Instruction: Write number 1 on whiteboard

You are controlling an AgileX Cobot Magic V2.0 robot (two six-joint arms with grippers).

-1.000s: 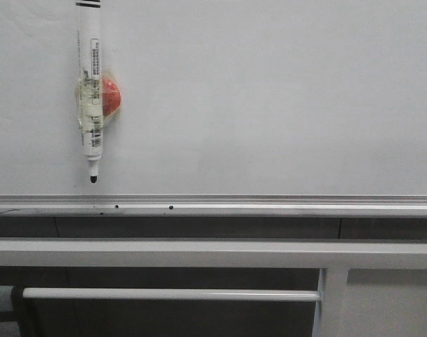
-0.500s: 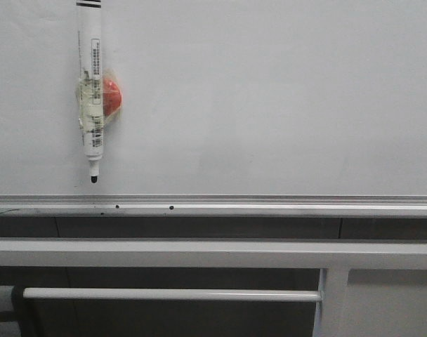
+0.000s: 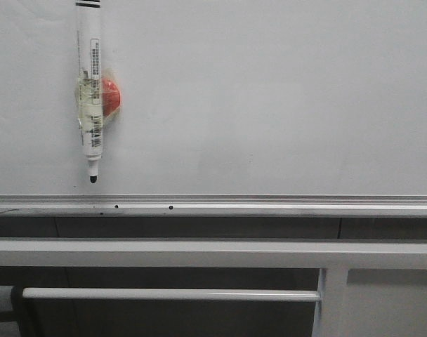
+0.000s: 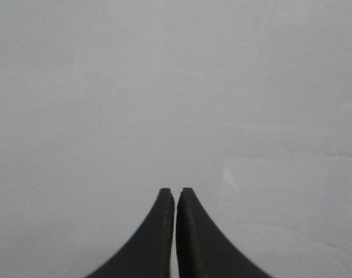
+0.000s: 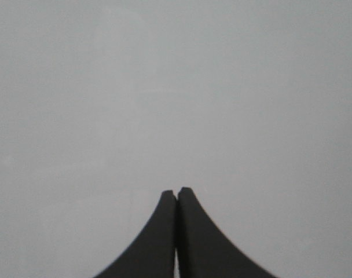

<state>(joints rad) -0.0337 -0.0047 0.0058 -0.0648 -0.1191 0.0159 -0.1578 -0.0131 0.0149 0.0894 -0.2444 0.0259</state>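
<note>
No motion since earlier frame: marker (image 3: 91,91) hangs tip-down at whiteboard (image 3: 270,98) left, tip just above the silver rail (image 3: 270,206). Board right of it is blank; no 1 visible. Left gripper (image 4: 175,194) and right gripper (image 5: 176,194) both pinched closed, holding nothing.

Front view faces whiteboard (image 3: 270,98) squarely, close; both wrist views closer.

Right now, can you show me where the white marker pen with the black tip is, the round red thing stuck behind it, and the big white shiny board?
White marker pen (image 3: 89,77): front view, middle of its barrel.
Round red thing (image 3: 112,96): front view, its exposed side.
Big white whiteboard (image 3: 284,91): front view, bare surface.
</note>
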